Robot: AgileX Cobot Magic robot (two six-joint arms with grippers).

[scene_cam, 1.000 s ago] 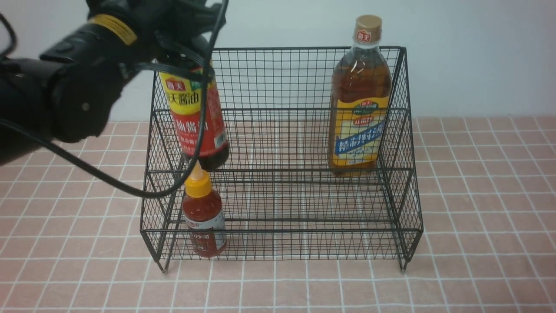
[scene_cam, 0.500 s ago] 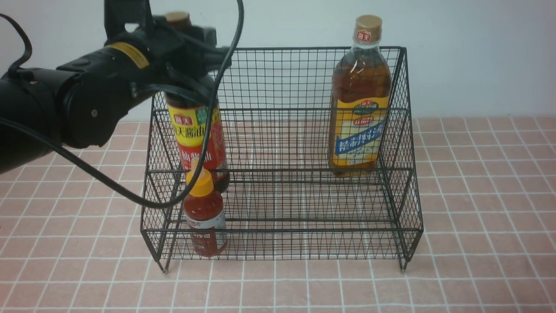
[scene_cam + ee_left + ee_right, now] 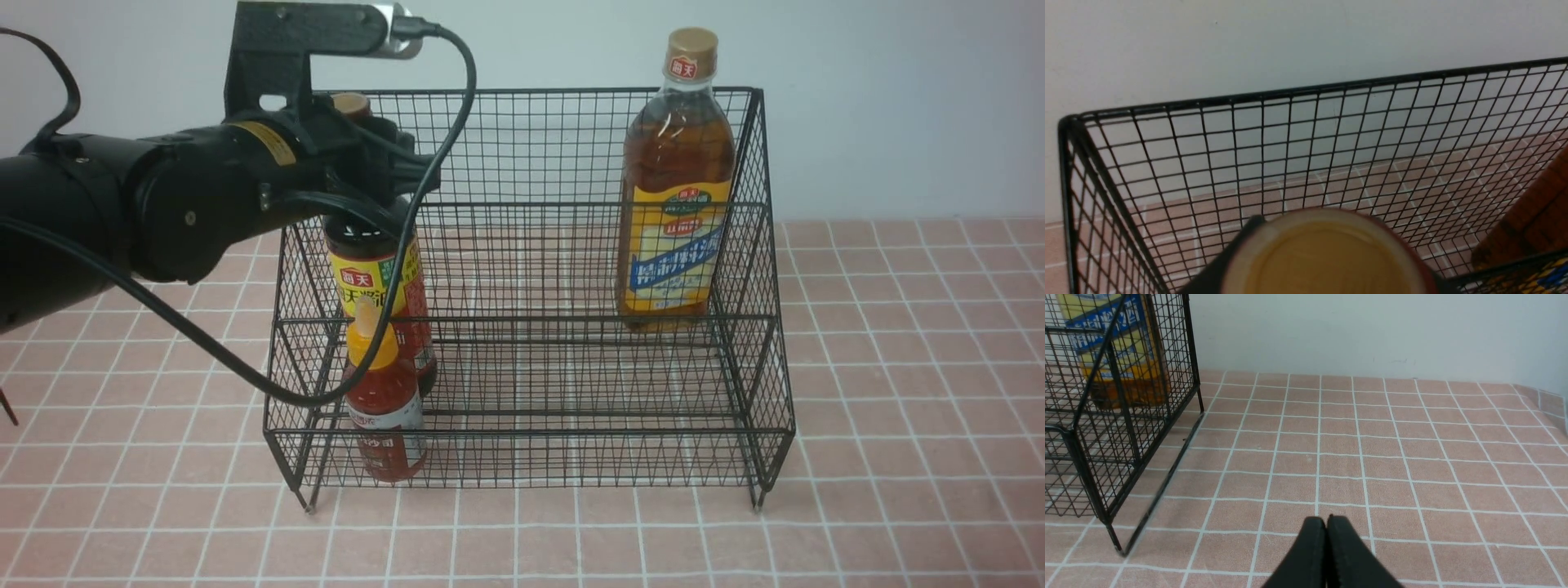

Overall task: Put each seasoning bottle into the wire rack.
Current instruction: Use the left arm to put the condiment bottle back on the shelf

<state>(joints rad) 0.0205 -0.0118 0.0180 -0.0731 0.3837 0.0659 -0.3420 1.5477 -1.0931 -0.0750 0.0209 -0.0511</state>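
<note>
Small sauce bottle (image 3: 384, 408), red contents, yellow collar and pale pointed nozzle; pale label with Chinese characters, partly readable as 沙司. Stands at the left of the wire rack's front, lower tier, behind the front mesh, leaning slightly.

Wire rack (image 3: 522, 320), black metal mesh, square grid at the back, slanted grid at the sloping ends; two stepped tiers, thin wire feet.

Soy sauce bottle (image 3: 375, 278), dark, brown-topped; yellow-and-red label, brand 海天 on a red badge, larger characters below cut across by a cable (image 3: 302, 399). Inside the rack at the left, behind the small bottle, slightly tilted.

Left gripper (image 3: 367, 163), black, clamped on the soy sauce bottle's upper part; fingertips largely hidden.

Right gripper (image 3: 1326, 522), black tapering fingers, together, above the tiles.

Amber bottle (image 3: 678, 204), clear, ridged shoulders, tan cap marked 海天; yellow label, blue diagonal band with white characters. In the upper tier, right side, leaning slightly.

Surface (image 3: 914, 392): pinkish square tiles, whitish joints.

Wall (image 3: 898, 106): plain, pale, smooth, behind everything.
</note>
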